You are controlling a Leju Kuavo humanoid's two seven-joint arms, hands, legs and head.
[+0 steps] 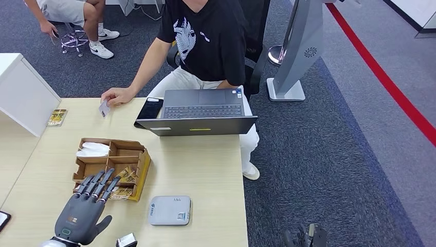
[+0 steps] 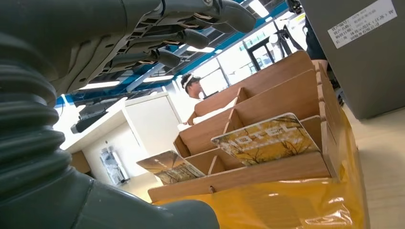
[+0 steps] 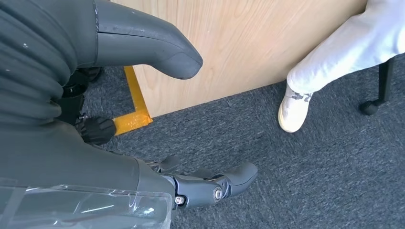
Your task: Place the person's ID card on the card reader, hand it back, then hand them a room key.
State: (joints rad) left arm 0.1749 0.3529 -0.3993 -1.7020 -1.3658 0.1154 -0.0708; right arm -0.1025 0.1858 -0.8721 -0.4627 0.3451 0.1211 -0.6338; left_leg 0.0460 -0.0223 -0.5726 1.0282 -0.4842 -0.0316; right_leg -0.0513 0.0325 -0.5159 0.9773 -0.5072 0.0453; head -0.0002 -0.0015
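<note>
The ID card [image 1: 104,108] is sitting pinched in the person's hand [image 1: 117,95] at the far edge of the wooden table [image 1: 205,170], at about 12 o'clock from the robot's left hand [image 1: 85,208]. The card reader [image 1: 170,210], a flat grey box, is lying on the near part of the table at 3 o'clock from that hand, well apart from the card. Between card and left hand a wooden organizer [image 1: 110,167] w/ compartments is standing in the way, holding white paper and room key cards [image 1: 121,193]; the fingers are reaching over its near edge. The left hand is hovering w/ fingers stretched forward and spread, holding nothing. An open laptop [image 1: 200,113] is taking up the far right of the table, a black phone [image 1: 149,108] lying just beside it at 9 o'clock. A white cabinet [image 1: 23,92] is standing at the table's left.

The left wrist view is looking low past the fingers [image 2: 186,36] at the organizer [image 2: 267,100], and is showing what the head view blurs: cards printed HOTEL [image 2: 265,140] leaning in the slots, yellow plastic beneath. The right hand [image 1: 306,237] is hanging beside the table at 3 o'clock; the right wrist view is showing its fingers [image 3: 210,183] loosely curled, apart from the thumb, nothing in them, above grey carpet [image 3: 286,181] near the table's side panel [image 3: 239,47] and the person's white shoe [image 3: 293,107].
</note>
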